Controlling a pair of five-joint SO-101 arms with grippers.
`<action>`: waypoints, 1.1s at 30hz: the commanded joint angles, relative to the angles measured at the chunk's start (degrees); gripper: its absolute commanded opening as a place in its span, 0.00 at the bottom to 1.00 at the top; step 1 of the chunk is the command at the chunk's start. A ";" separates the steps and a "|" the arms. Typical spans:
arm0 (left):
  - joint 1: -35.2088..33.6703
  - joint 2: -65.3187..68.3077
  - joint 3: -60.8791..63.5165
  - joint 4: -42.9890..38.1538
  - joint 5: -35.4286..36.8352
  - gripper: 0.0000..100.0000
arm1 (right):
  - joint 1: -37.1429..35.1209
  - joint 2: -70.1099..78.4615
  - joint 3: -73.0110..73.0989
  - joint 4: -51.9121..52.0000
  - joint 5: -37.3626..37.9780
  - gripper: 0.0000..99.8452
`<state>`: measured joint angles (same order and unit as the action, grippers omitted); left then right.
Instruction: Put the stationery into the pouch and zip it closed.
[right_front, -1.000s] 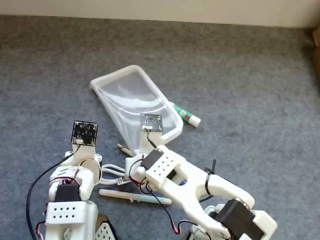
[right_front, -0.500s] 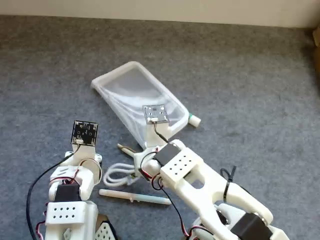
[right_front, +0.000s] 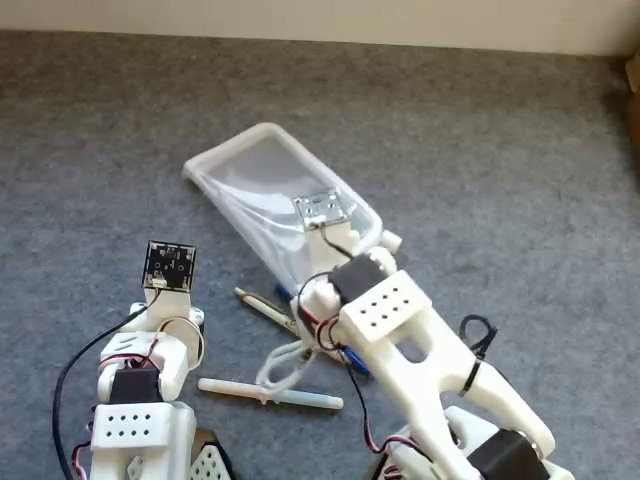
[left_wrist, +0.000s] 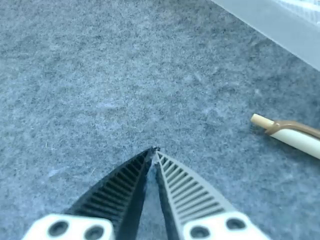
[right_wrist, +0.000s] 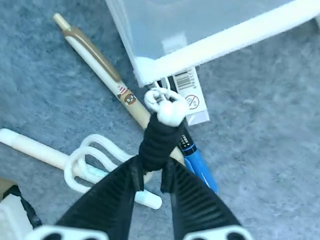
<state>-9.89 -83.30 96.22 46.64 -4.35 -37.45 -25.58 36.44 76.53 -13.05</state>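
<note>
A translucent white pouch (right_front: 265, 190) lies on the grey carpet, its corner (right_wrist: 200, 30) close in the right wrist view. My right gripper (right_wrist: 151, 170) is shut on the black wrap of a white looped cable, whose white end sticks out past it. Under the cable lie a brown-and-cream pen (right_wrist: 97, 57) and a blue pen (right_wrist: 197, 167). A white pen (right_front: 270, 395) rests nearer the arm bases. My left gripper (left_wrist: 154, 150) is shut and empty, low over bare carpet, with the brown pen's tip (left_wrist: 285, 132) off to one side.
A white cap (right_front: 388, 241) pokes out from under the pouch's far right corner. A printed tag (right_wrist: 187, 95) hangs at the pouch corner. The right arm (right_front: 390, 315) covers part of the pens. Open carpet (right_front: 500, 150) stretches behind and right of the pouch.
My right arm has swung to the right with the white looped cable, and the pouch shifted over the green-and-white stick. The blue pen and looped item came more into sight. The left arm stayed still.
</note>
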 joint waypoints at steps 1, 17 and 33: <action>0.48 -0.75 1.45 0.26 0.44 0.01 | 2.15 -2.59 -4.35 2.24 5.63 0.00; 0.48 -0.75 1.45 0.26 0.44 0.01 | 2.33 -2.51 -4.09 2.42 13.71 0.03; 0.48 -0.75 1.45 0.26 0.44 0.01 | 2.24 -2.24 -3.65 -3.38 2.81 0.13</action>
<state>-9.89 -83.30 96.22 46.64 -4.35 -35.96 -25.58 35.56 76.26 -8.04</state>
